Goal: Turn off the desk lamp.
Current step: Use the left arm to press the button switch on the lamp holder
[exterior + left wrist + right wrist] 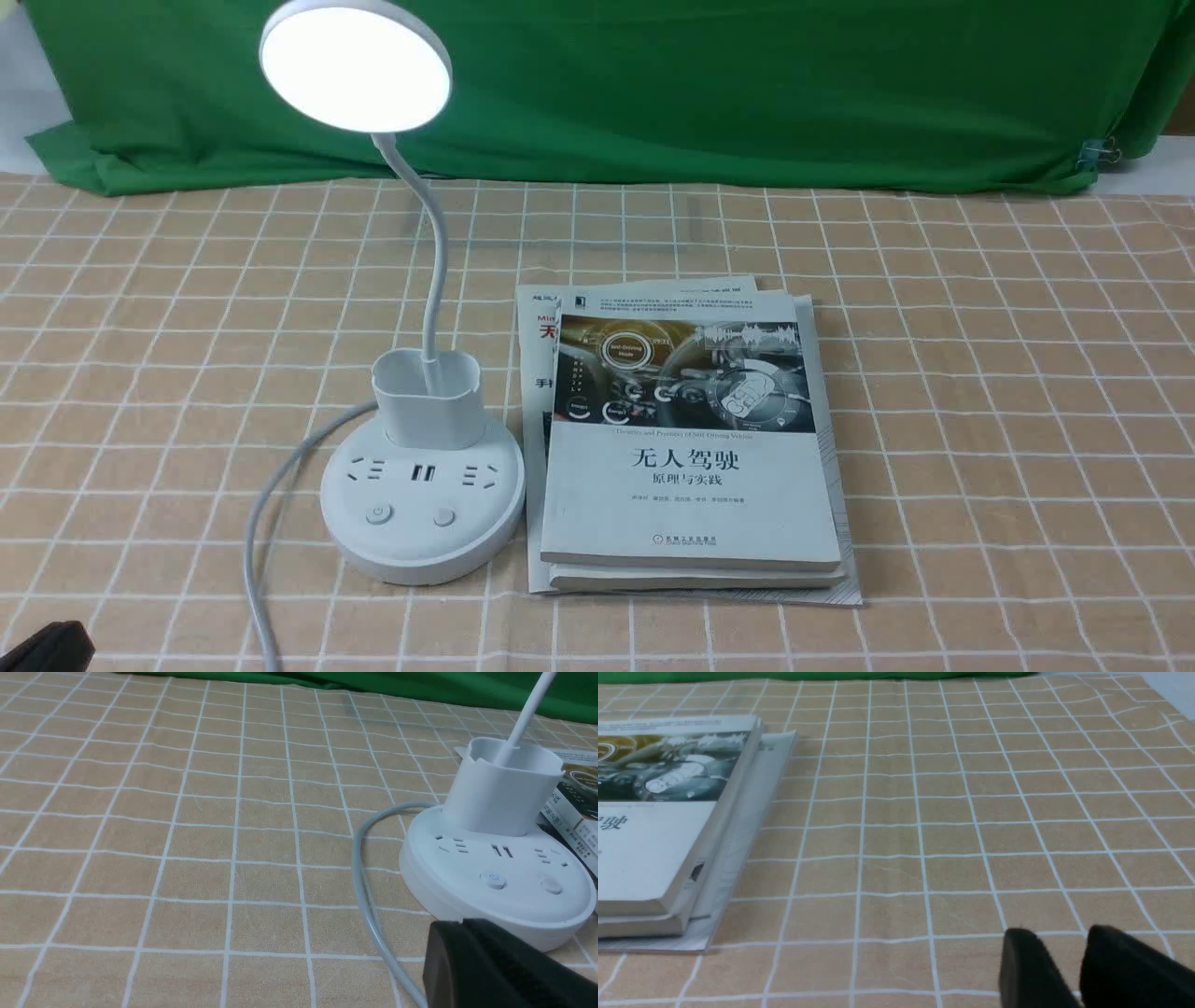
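The lamp [422, 509] is standing left of centre on the checked cloth [980, 373], its base just beside a stack of books [691, 448], and its head [355, 65] is glowing. The front view is cutting off the head's top rim at the frame edge. It is showing my left gripper [42, 649] only as a dark corner at the near left, apart from the base, and my right gripper is not appearing there at all. The left wrist view is bringing my left gripper [462, 942] closer, with the base and its two buttons [493, 879] lying beyond it. Its bulk is running out of frame, so I cannot tell whether the jaws are parted. Here the head is falling outside the picture. The right wrist view is missing the lamp altogether. In it my right gripper [1064, 947] is hanging over bare cloth, well apart from the books, with fingertips slightly parted and gripping nothing.
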Robot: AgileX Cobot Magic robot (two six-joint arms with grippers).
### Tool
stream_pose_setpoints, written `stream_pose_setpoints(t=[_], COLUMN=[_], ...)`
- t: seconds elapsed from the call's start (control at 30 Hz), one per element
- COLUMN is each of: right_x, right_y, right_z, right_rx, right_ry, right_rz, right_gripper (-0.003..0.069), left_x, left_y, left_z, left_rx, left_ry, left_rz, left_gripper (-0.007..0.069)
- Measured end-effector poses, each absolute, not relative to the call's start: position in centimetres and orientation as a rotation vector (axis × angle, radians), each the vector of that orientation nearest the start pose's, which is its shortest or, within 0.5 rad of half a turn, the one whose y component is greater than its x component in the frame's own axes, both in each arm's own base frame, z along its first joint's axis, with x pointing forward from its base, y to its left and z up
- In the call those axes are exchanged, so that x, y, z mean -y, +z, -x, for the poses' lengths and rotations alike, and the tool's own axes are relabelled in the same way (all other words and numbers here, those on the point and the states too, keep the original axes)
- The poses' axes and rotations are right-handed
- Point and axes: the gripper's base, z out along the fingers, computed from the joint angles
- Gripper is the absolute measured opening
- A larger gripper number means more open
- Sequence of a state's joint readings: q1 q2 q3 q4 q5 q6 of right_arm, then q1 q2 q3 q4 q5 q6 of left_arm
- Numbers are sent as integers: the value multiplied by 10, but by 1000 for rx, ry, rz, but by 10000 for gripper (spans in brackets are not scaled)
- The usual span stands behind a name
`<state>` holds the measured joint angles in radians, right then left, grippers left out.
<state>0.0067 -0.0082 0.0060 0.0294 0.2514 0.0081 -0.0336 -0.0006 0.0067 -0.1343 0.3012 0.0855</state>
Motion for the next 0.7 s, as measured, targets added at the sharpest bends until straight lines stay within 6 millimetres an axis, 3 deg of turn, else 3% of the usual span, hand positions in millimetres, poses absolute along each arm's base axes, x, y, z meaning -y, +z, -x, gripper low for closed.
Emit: stream_pose_setpoints(t=[0.7], right_x=[-1], right_y=[189], right_z=[-55], right_rx=[-1733], right_ry=[38], right_rz=[-21], right_gripper=[243], left_x=[5], left_y=[185], left_z=[-55], left_rx=[-1773], left_ry=[-93], left_rz=[-15], left_gripper=[0])
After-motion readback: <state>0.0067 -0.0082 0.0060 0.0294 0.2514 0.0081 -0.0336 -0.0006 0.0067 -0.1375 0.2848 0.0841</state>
